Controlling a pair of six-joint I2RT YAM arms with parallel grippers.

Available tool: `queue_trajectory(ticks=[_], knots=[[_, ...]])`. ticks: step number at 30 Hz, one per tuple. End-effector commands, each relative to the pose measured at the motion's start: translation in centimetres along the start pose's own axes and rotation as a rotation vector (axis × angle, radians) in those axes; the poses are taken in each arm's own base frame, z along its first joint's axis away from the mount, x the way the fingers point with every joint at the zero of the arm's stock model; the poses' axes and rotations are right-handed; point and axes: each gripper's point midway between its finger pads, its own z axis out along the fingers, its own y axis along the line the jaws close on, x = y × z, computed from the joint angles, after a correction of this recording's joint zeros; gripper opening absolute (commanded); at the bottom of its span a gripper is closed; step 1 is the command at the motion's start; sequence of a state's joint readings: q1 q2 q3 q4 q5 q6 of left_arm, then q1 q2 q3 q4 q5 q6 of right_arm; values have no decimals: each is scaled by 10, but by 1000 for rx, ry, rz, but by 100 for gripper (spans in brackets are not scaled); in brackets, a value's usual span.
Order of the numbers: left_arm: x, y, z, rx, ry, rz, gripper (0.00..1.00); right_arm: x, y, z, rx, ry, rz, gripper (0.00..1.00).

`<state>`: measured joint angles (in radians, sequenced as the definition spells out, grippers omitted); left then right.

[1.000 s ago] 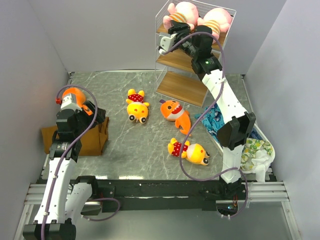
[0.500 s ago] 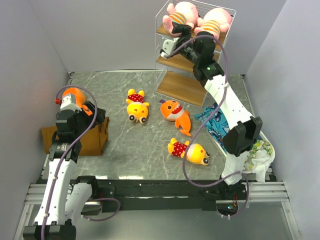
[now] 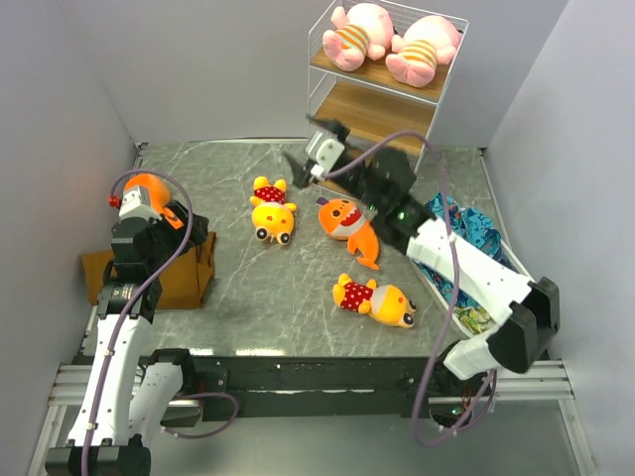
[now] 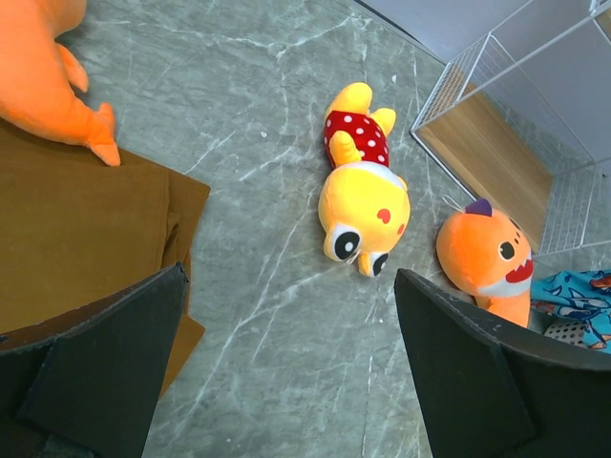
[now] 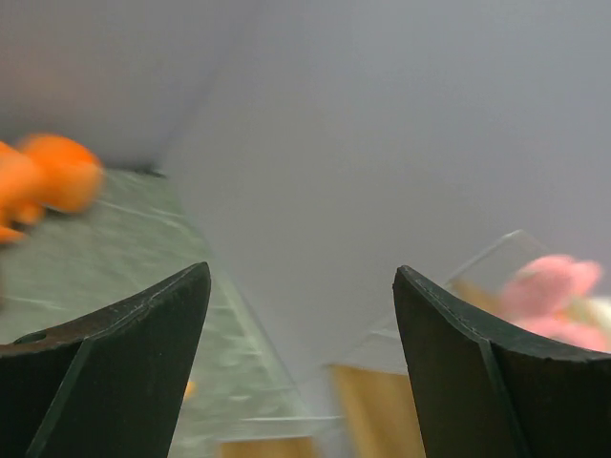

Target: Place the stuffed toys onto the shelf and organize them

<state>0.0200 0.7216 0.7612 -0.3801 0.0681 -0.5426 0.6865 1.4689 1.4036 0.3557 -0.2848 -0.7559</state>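
The shelf [image 3: 385, 94] stands at the back right, with two pink toys [image 3: 359, 30] [image 3: 425, 45] lying on its top board. One yellow toy [image 3: 271, 210], an orange fish [image 3: 347, 223] and a second yellow toy [image 3: 377, 300] lie on the table. Another orange fish [image 3: 149, 188] sits on the brown cloth at the left, partly behind my left arm. My right gripper [image 3: 308, 149] is open and empty, in the air left of the shelf's lower boards. My left gripper [image 4: 288, 279] is open and empty above the table by the cloth's edge, with the yellow toy [image 4: 361, 186] beyond it.
The brown cloth [image 3: 184, 278] lies at the left edge. A blue patterned cloth [image 3: 466, 223] and a white bin [image 3: 496, 297] lie at the right, under my right arm. Grey walls close in the left, back and right sides.
My right gripper has pulled away from the shelf's top board and swung down and left, empty. Both pink toys stay on the top board. The left arm has not moved.
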Motion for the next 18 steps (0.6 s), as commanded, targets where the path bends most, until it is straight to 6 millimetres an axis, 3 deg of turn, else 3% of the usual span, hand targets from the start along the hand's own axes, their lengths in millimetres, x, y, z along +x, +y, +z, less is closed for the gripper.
queue_trajectory(ticks=[1,3,4,5,7,8,10,11,13,14,18], knots=[[-11,-3,-2,0,-44,6,97,-36,16,-20,158,-52,514,81],[-12,-2,-2,-4,-48,4,97,-23,47,-27,176,51,666,78],[-12,-3,-2,-1,-46,6,97,-10,50,-32,259,112,794,77],[-11,-4,-2,4,-43,7,97,10,72,-37,260,217,853,75],[-10,-3,-1,3,-38,6,97,31,93,-45,289,332,963,73],[-10,-3,-1,2,-36,6,97,54,111,-55,289,455,969,73],[-10,-3,0,1,-34,3,97,80,126,-69,370,584,1040,75],[-10,-3,0,0,-35,4,97,106,135,-86,448,716,1019,76],[-10,-2,1,-6,-35,4,96,130,141,-105,628,820,1110,77],[-10,-1,1,-9,-35,4,97,145,149,-118,669,916,1074,78],[-10,1,0,-21,-40,6,97,168,166,-122,530,1026,860,81]])
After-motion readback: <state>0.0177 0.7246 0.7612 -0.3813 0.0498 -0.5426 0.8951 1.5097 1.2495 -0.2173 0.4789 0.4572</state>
